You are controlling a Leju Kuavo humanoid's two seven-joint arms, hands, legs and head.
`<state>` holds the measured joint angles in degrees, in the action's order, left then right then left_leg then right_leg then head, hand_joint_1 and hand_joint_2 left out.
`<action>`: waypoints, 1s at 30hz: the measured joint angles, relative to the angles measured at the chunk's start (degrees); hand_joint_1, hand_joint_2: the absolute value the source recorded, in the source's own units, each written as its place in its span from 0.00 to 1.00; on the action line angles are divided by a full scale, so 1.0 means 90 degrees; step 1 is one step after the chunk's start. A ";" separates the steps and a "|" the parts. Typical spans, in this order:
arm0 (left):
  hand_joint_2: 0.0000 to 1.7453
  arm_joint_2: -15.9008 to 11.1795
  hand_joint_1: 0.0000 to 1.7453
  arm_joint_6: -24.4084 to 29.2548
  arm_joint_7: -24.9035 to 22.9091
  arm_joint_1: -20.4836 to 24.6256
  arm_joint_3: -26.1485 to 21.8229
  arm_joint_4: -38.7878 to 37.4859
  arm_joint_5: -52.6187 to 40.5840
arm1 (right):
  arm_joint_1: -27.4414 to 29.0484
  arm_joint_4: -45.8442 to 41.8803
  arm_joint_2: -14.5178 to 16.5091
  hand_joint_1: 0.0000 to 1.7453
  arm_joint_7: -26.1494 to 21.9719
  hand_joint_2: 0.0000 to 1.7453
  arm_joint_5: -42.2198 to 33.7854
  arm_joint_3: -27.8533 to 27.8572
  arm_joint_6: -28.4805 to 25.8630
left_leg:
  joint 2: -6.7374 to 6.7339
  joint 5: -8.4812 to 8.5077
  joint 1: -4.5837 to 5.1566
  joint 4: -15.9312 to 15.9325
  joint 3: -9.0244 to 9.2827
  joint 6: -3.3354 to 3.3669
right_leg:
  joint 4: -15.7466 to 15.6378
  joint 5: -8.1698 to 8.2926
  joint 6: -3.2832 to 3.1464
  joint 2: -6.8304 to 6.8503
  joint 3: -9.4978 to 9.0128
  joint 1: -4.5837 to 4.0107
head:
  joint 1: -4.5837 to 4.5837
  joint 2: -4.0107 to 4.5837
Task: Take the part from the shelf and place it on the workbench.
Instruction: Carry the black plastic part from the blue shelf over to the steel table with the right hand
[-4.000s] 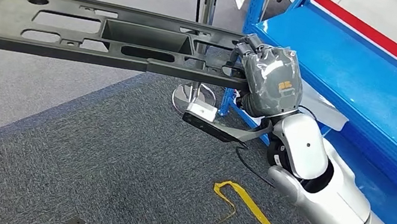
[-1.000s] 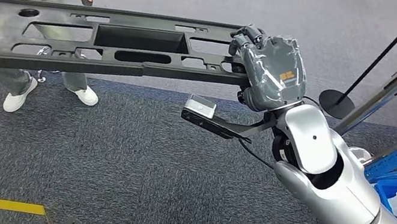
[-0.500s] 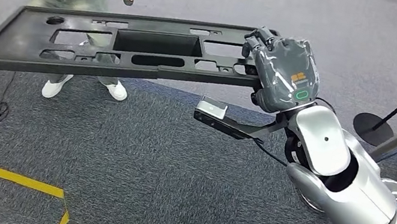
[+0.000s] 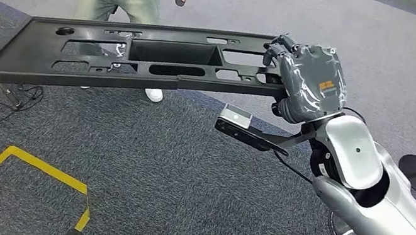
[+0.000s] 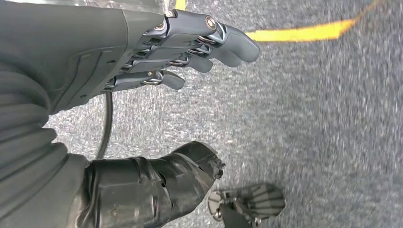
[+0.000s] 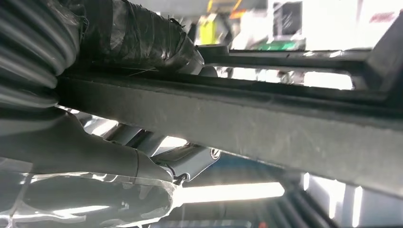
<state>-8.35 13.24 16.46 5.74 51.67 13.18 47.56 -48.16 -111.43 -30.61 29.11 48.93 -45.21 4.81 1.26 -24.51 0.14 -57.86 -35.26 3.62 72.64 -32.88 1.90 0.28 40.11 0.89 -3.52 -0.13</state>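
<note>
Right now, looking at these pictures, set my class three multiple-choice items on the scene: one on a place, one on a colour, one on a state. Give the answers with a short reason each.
1. Where does the right robot hand hold the black part?
A. at its end nearest the arm
B. at its middle
C. at its far end

2. What colour is the tape on the carpet?
A. red
B. yellow
C. white

3. What is the left robot hand doing?
A. gripping the part
B. holding a cable
C. holding nothing, fingers apart

Answers: 1 A, the fingers wrap the end next to the silver arm. 2 B, yellow lines show in the head view. 3 C, the left wrist view shows it over bare carpet.
</note>
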 joint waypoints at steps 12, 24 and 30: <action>1.00 -0.0022 0.00 -0.0038 0.0006 -0.0041 0.0003 0.0000 0.0013 | 0.0366 0.0000 -0.0300 1.00 -0.0226 1.00 -0.1416 0.0520 -0.0521 | 0.0547 -0.0172 0.0021 -0.0210 -0.0110 -0.0192 | -0.1653 0.0955 -0.0238 -0.0235 -0.0605 -0.0007 | 0.0007 0.0000; 1.00 -0.0035 0.00 -0.0052 0.0039 0.0000 0.0005 0.0000 0.0018 | 0.0528 -0.0017 -0.0336 1.00 -0.0370 1.00 -0.2151 0.0867 -0.0936 | -0.0471 0.0062 -0.0053 -0.0098 -0.0177 -0.0336 | -0.1640 0.0738 -0.0113 0.0524 -0.0820 -0.0005 | -0.0043 0.0000; 1.00 -0.0053 0.00 -0.0053 0.0039 -0.0014 0.0005 0.0000 0.0021 | 0.0565 -0.0047 -0.0372 1.00 -0.0379 1.00 -0.2164 0.0927 -0.0995 | -0.0146 0.0020 -0.0063 -0.0023 -0.0079 -0.0082 | -0.1113 0.0344 0.0051 0.0306 -0.0669 0.0030 | 0.0009 0.0000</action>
<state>-8.83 12.76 16.81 5.61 51.71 13.18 47.75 -43.07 -111.85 -33.95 25.70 29.45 -36.86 -4.14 -0.05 -24.33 -0.43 -58.07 -35.97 2.88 62.62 -29.79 2.35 3.03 34.09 1.16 -3.45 -0.13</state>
